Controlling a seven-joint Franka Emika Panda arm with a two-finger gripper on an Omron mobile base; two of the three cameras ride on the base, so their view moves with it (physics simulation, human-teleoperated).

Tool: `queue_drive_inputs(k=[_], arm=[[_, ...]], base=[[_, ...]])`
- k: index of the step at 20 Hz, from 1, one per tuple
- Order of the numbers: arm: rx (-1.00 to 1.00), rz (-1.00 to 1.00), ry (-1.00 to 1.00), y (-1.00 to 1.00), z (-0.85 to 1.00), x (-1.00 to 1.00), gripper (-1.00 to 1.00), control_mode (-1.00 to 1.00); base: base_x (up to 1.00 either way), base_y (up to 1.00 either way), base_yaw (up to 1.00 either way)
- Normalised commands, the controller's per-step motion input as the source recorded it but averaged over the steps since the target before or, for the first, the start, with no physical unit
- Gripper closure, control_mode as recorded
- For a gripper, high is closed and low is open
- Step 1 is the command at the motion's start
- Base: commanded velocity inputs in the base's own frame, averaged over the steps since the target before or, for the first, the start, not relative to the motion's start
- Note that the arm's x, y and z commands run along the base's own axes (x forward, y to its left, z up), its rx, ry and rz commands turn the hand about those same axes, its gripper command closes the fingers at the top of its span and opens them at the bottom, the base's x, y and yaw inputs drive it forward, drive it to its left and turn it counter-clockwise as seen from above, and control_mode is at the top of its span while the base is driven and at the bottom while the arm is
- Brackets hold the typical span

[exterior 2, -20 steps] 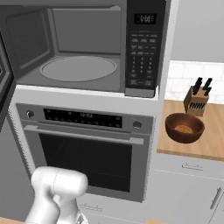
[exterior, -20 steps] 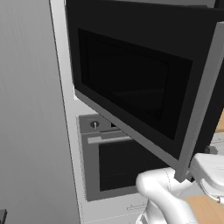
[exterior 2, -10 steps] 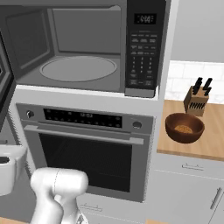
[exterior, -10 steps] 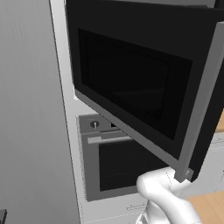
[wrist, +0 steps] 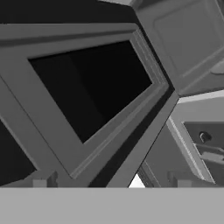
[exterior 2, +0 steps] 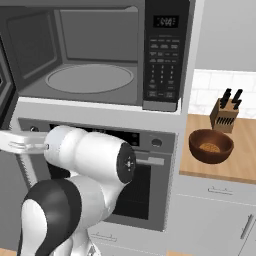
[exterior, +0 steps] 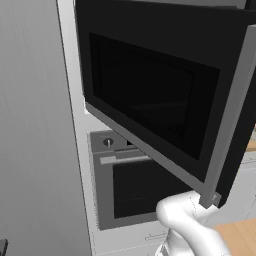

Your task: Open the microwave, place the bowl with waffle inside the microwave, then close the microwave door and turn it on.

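Microwave door (exterior: 150, 110) swung wide, cavity clear (gripper (wrist: 111, 183) fully spread, empty).

Steel oven (exterior 2: 150, 190), wood counter (exterior 2: 240, 160), knife block (exterior 2: 226, 114), white tile.

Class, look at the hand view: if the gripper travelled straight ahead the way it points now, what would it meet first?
Probably the inner face of the open microwave door, around its dark window; depth is hard to judge.

Microwave door (exterior: 150, 100) swung open; waffle bowl (exterior 2: 210, 146) on counter
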Motion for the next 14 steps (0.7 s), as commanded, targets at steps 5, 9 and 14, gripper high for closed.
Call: queue_drive_inputs(k=[5,9,14], arm=[[0.11,0.36,-0.09,0.51,-0.44,0.30,-1.00,-1.00],[0.11,0.24,-0.13,0.66,-0.17,0.00,-1.00,-1.00],[0.08,0.06,-0.12,0.65,0.00,-0.15,-1.00,-1.00]], base=[[0.00,0.00,0.00],[0.00,0.00,0.00],[0.00,0.00,0.00]])
